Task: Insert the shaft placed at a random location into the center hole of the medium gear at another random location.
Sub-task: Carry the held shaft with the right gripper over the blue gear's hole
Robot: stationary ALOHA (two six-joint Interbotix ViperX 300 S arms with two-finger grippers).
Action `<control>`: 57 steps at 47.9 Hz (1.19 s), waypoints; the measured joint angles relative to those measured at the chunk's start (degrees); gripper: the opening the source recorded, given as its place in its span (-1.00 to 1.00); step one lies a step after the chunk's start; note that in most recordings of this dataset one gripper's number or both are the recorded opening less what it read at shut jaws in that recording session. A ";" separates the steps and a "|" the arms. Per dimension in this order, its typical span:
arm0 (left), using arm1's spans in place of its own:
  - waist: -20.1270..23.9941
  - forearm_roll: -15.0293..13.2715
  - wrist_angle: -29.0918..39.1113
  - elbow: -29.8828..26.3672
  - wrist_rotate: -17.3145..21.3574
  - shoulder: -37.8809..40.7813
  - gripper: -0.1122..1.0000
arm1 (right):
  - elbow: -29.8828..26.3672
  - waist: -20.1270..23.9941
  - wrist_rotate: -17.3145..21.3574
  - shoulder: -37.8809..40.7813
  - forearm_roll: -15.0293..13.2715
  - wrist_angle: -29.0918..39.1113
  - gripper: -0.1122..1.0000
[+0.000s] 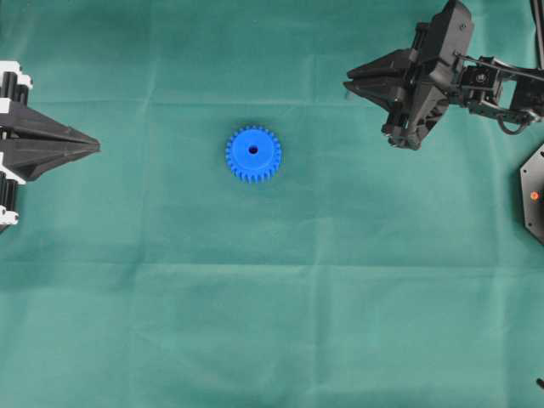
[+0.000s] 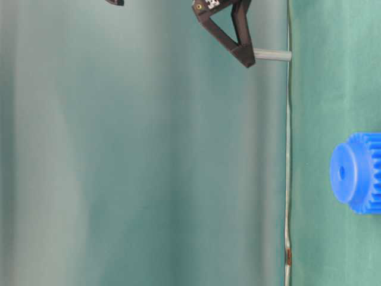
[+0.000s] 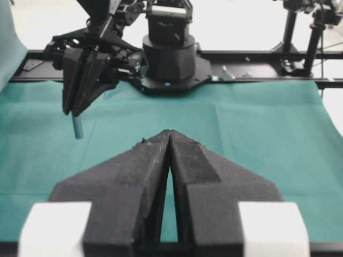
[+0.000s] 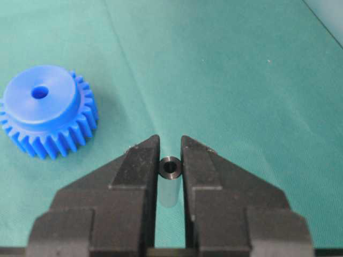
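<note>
1. Overhead: the blue medium gear (image 1: 253, 154) lies flat on the green cloth (image 1: 255, 323); the right gripper (image 1: 350, 85) hangs well apart from it.
2. Left wrist: the left gripper (image 3: 170, 135) has its jaws pressed together, empty.
3. Right wrist: the right gripper clamps the shaft (image 4: 170, 182), away from the gear's center hole (image 4: 39, 92).

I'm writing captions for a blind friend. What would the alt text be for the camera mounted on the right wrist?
Two black fingers pinch a small grey metal pin upright between them, its hollow end facing the camera. Up and to the left, a bright blue gear with a small centre hole lies flat on a green cloth, apart from the fingers.
</note>
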 measured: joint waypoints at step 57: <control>0.00 0.00 0.00 0.00 0.00 0.00 -0.80 | -16.08 9.93 0.09 14.15 3.08 2.64 -0.58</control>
